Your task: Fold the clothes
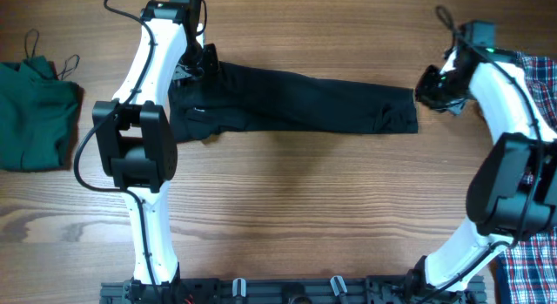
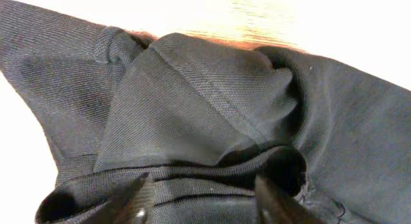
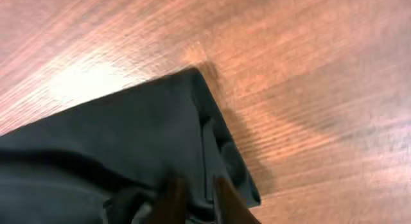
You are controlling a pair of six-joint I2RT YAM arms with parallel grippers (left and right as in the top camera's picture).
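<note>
The black shirt [image 1: 305, 102] lies as a long narrow band across the far part of the wooden table [image 1: 287, 208]. My left gripper [image 1: 198, 64] is at its bunched left end. In the left wrist view the left gripper [image 2: 202, 185] is open, fingers wide apart over rumpled black cloth [image 2: 212, 102]. My right gripper [image 1: 428, 88] is at the shirt's right end. In the right wrist view the right gripper [image 3: 198, 185] has its fingers slightly parted, above the folded edge of the shirt [image 3: 115, 134], which rests flat on the wood.
A dark green strappy top [image 1: 33, 112] lies folded at the table's left edge. A red-blue-white plaid shirt [image 1: 544, 95] lies along the right edge, under the right arm. Bare wood shows in front of the black shirt.
</note>
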